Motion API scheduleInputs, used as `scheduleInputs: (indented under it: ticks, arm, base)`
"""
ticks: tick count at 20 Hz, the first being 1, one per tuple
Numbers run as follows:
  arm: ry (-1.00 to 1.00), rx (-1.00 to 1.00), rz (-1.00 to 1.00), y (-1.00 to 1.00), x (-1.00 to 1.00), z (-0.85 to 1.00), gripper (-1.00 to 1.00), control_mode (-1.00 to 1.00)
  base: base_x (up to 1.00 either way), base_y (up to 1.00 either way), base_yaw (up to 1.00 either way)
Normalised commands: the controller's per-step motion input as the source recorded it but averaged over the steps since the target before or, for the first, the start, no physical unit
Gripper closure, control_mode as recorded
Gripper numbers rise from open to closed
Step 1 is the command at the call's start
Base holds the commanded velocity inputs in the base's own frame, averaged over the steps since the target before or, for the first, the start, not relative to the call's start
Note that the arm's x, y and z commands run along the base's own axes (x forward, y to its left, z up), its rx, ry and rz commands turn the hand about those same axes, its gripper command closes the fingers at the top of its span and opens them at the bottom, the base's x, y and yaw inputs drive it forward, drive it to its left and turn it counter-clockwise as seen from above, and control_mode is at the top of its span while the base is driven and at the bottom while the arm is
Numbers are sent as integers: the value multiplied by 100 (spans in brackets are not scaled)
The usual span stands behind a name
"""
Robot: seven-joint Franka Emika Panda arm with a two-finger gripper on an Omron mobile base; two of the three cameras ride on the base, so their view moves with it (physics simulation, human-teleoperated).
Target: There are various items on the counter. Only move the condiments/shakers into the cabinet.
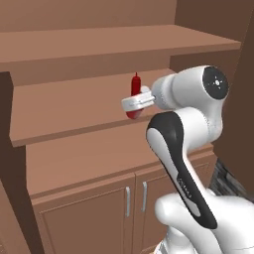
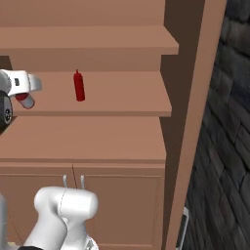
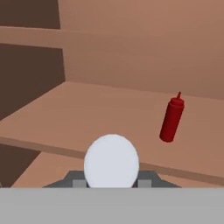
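My gripper [image 1: 133, 106] is shut on the red bottle with a pale label [image 2: 25, 101], held at the front edge of the cabinet's middle shelf [image 1: 69, 106]. In the hand view its round white top [image 3: 111, 159] sits between the fingertips. The plain dark red squeeze bottle [image 2: 78, 87] stands upright on that same shelf, farther in and to the right of my gripper [image 2: 27, 93]; the hand view has this squeeze bottle [image 3: 171, 119] right of centre. The counter is out of view.
The brown cabinet has another shelf [image 1: 99, 42] above and a wider ledge [image 2: 83, 139] below. Two lower doors with silver bar handles [image 1: 127, 201] are shut. The cabinet's side wall [image 2: 193, 122] rises on the right, and a dark stone wall [image 2: 224, 146] lies beyond it.
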Motion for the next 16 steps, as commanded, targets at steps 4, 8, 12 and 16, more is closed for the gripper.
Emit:
scheduleInputs:
  ticks: [4,8,12,16]
  arm:
    - [0,0,0,0,32,0,100,-100]
    - [0,0,0,0,39,-1,100,-100]
    - [0,0,0,0,40,-10,100,-100]
    - [0,0,0,0,31,-26,100,-100]
  base:
    - [0,0,0]
    - [0,0,0]
    - [0,0,0]
    - [0,0,0]
